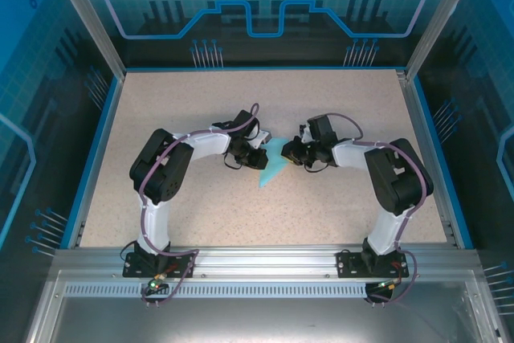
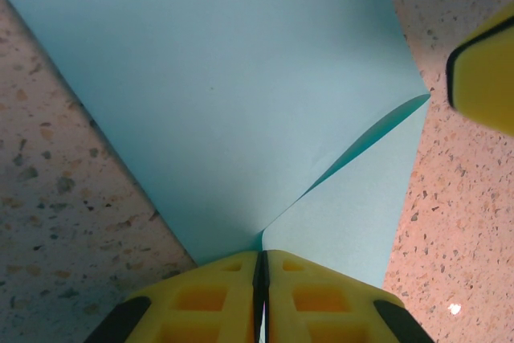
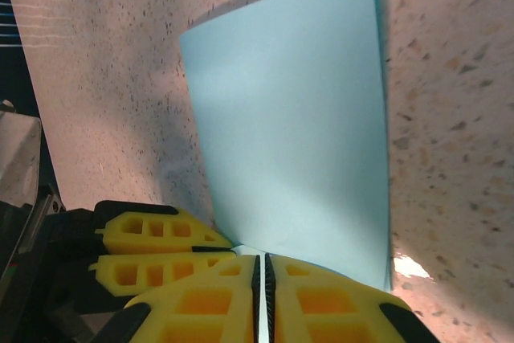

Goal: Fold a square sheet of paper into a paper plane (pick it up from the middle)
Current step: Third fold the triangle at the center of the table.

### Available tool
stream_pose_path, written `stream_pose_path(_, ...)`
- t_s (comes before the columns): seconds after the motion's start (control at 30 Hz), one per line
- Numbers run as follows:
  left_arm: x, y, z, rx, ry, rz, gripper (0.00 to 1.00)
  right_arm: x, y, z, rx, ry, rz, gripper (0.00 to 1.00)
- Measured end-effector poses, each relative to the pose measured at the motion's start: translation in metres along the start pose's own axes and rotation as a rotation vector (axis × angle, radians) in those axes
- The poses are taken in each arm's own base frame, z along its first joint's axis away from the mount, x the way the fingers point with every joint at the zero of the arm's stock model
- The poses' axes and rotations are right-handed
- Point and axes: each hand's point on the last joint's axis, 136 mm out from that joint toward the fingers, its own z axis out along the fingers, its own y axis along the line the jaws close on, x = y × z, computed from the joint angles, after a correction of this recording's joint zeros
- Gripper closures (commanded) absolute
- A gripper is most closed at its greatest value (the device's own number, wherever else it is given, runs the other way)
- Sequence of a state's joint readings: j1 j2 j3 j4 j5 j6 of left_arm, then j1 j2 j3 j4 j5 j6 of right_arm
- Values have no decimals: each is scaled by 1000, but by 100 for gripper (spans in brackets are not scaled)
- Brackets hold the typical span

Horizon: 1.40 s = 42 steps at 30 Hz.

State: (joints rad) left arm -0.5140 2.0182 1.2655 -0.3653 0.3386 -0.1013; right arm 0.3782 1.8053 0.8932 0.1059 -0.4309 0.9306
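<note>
The light-cyan sheet of paper (image 1: 271,164) hangs folded between the two grippers over the middle of the table, its pointed end toward the near side. My left gripper (image 1: 259,155) is shut on the paper's left side; in the left wrist view its jaws (image 2: 263,253) pinch the paper (image 2: 225,94) where two layers meet, with a flap gaping open at the right. My right gripper (image 1: 288,153) is shut on the other side; its jaws (image 3: 263,257) clamp the edge of the paper (image 3: 297,118). The left gripper's yellow fingers (image 3: 157,234) sit close beside it.
The speckled beige table (image 1: 201,102) has a blue rim and aluminium posts (image 1: 88,18) at the back corners. A metal rail (image 1: 265,259) with both arm bases runs along the near edge. The right gripper's yellow finger (image 2: 486,70) shows in the left wrist view.
</note>
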Motion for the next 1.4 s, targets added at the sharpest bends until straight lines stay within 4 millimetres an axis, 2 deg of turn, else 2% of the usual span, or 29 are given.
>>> stream_pose_path(0.23, 0, 0, 0, 0, 0, -1, 84, 5, -21, 15, 45, 26, 27, 88)
stream_pose_path(0.33, 0, -2, 0, 8, 1, -4, 80, 5, -22, 16, 46, 26, 25, 89)
stream_pose_path(0.5, -1, -5, -5, 8, -4, -28, 67, 5, -22, 16, 47, 27, 13, 89)
stream_pose_path(0.63, -2, 1, -19, -39, -17, -73, 60, 6, -22, 16, 47, 28, 10, 89)
stream_pose_path(0.8, -14, -2, -55, -56, -109, -162, 68, 6, -22, 16, 45, 30, 11, 89)
stream_pose_path(0.93, -15, -24, -71, 56, -152, -228, 74, 5, -22, 16, 44, 29, 12, 89)
stream_pose_path(1.13, -8, -51, -54, 238, -93, -314, 77, 6, -23, 17, 44, 30, 12, 90)
stream_pose_path(1.4, 13, -57, -17, 358, 45, -412, 77, 6, -23, 17, 44, 31, 15, 90)
